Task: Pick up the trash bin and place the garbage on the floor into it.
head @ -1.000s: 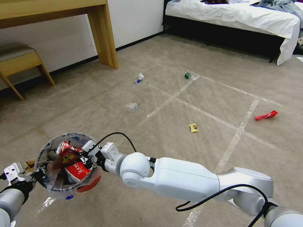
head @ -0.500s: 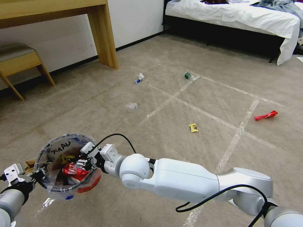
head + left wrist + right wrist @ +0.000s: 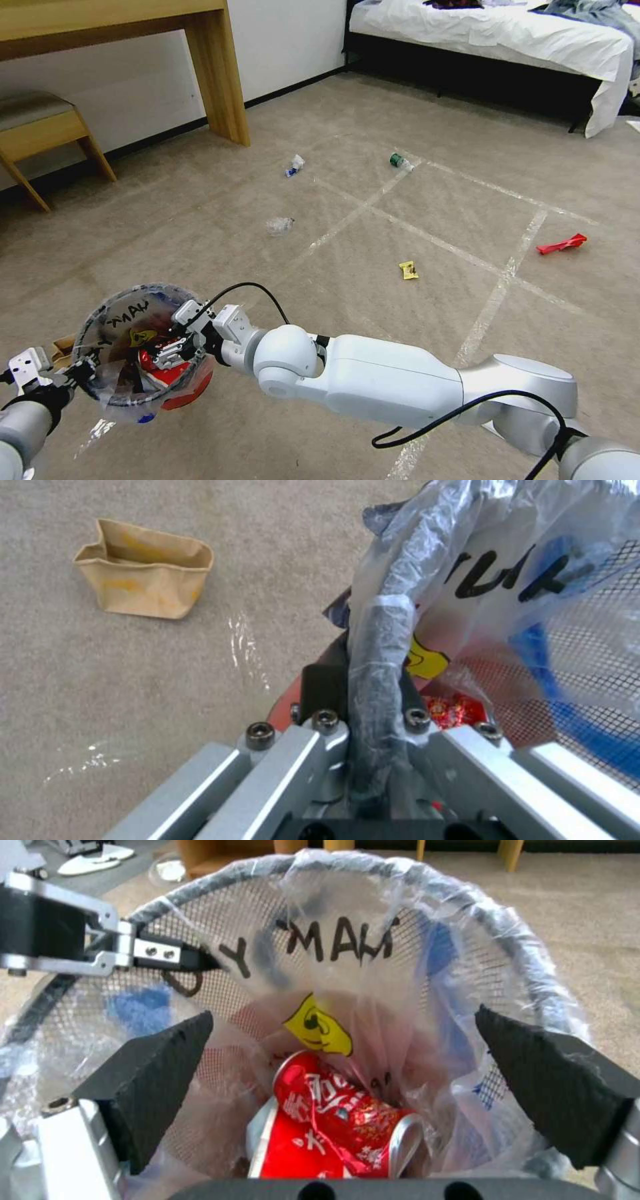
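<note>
Inside the trash bin (image 3: 137, 353), crushed can (image 3: 337, 1122) newly dropped, right gripper (image 3: 175, 351) empty.

R arm reaches across the body toward the robot's left, forearm near level, wrist angled down. R claw (image 3: 172, 352) w/ black pads (image 3: 160, 1075) spread wide apart, nothing between them. L arm low at the robot's left, L claw (image 3: 363, 720) clamped tight, fingers (image 3: 287, 760) closed on a rim.
</note>
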### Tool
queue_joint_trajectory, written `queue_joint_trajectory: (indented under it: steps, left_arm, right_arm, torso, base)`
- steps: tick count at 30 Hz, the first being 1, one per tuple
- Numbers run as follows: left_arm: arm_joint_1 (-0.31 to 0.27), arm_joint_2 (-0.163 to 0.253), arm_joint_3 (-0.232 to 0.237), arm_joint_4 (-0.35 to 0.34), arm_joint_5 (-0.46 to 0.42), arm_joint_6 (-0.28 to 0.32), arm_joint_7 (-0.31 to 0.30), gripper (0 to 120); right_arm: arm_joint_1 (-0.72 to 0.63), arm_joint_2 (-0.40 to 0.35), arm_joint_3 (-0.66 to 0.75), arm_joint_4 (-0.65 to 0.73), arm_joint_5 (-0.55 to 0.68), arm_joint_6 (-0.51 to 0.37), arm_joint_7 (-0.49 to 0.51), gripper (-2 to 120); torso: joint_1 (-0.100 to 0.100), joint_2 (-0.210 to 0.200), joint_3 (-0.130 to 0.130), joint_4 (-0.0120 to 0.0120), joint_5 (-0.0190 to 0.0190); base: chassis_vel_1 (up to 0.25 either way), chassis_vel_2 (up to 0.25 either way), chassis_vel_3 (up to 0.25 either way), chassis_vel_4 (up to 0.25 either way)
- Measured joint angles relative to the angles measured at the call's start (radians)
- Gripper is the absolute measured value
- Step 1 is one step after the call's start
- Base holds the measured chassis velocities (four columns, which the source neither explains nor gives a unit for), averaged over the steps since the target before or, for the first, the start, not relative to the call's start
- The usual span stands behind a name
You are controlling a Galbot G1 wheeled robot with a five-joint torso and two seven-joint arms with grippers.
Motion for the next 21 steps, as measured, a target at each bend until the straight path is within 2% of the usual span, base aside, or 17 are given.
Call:
queue_joint_trajectory:
  steps: [21]
  left_arm:
    - [0.000,-0.005,-0.001,0.008,0.006,-0.002,0.001,0]
  right_arm:
    - [0.012,0.019,0.065,0.046,0.029,0.009,0.007,100]
  torso:
    - [0.000,0.000,0.000,0.0000,0.0000]
  base:
    - [0.000,0.000,0.000,0.000]
